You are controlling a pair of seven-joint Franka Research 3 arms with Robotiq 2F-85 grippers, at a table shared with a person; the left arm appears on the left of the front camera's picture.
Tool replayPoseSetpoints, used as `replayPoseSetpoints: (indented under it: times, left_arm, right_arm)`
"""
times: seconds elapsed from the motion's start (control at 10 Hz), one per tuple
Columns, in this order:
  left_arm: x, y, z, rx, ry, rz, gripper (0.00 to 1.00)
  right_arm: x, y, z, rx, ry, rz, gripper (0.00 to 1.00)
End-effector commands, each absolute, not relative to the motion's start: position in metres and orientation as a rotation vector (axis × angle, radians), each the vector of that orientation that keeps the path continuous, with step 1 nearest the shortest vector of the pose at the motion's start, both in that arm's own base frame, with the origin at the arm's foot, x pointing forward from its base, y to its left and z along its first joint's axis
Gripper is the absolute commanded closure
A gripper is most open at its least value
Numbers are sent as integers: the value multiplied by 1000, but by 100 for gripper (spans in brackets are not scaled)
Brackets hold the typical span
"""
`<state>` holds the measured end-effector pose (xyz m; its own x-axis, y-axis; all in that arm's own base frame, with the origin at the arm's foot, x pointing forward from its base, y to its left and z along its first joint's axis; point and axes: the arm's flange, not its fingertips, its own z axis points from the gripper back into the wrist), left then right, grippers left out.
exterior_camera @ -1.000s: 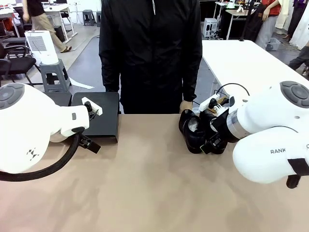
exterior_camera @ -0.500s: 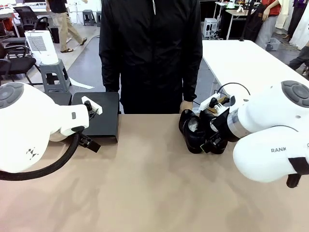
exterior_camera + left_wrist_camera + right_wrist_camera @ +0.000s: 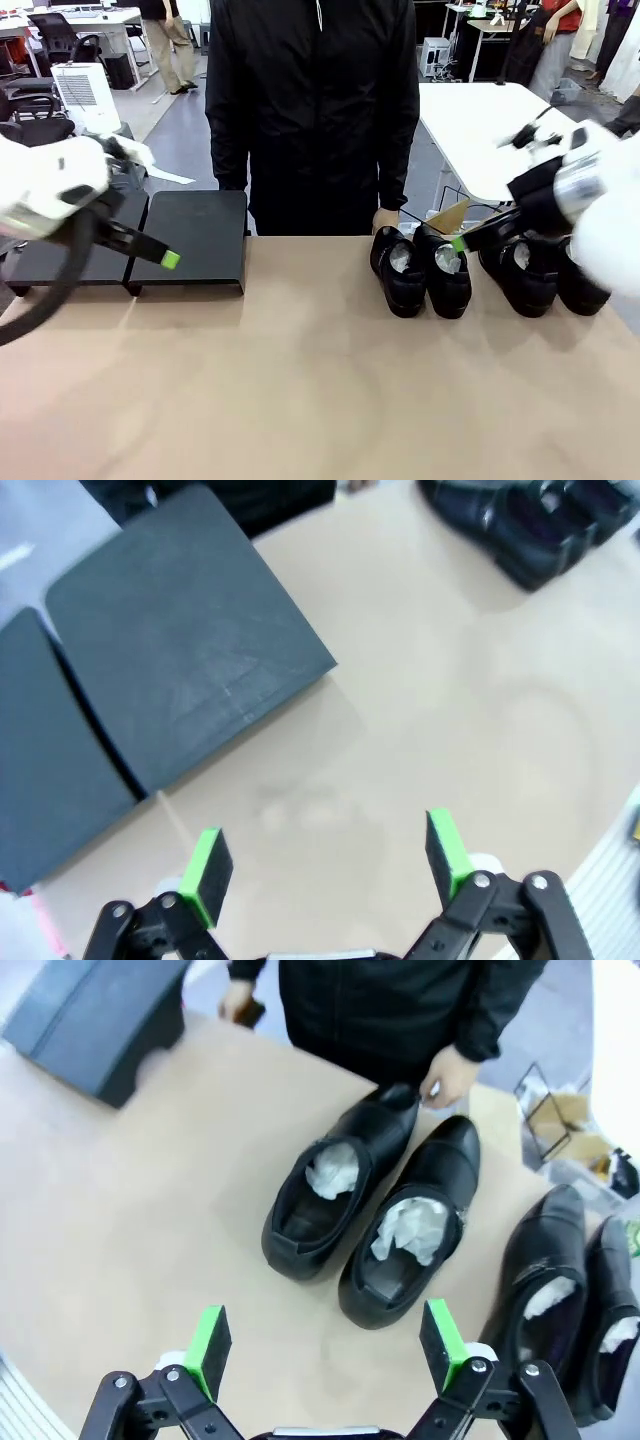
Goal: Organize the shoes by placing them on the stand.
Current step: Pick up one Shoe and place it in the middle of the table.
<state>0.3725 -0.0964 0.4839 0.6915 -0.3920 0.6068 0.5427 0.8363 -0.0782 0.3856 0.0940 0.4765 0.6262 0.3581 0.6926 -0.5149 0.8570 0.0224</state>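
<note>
While four shoes (image 3: 405, 270) are set on the table (image 3: 300, 380) at right — well apart from the stand (image 3: 190, 235) at left — both jaws are held apart: right gripper (image 3: 322, 1310) over shoes, left gripper (image 3: 320, 830) near stand.

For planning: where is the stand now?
In the front view the stand sits on the table, far left, beside the person, apart from the shoes.

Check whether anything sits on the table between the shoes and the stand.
Nothing visible does. The table between the shoes and the stand is bare. The open left gripper hovers near the stand's front edge.
</note>
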Motion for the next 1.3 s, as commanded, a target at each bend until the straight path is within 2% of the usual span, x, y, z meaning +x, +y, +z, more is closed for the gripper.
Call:
replayPoseSetpoints:
  times: [0.0, 0.3, 0.6, 0.8, 1.0, 1.1, 1.2]
  left_arm:
    - [357, -55, 487, -345, -576, -518, 0]
    - [352, -16, 503, -415, -632, -453, 0]
    - [355, -13, 503, -471, -643, -446, 0]
    - [354, -14, 503, -469, -644, -440, 0]
    - [360, -18, 504, -501, -613, -376, 0]
    - [354, -14, 508, -459, -626, -418, 0]
    - [354, -14, 508, -459, -626, -418, 0]
  right_arm:
    - [327, 44, 468, 331, -761, 526, 0]
    - [299, 4, 484, 342, -768, 495, 0]
    - [297, -6, 481, 336, -747, 488, 0]
    - [299, -9, 471, 337, -625, 518, 0]
    - [297, -12, 472, 353, -610, 493, 0]
    - [339, -14, 510, 345, -629, 483, 0]
    - [339, -14, 510, 345, -629, 483, 0]
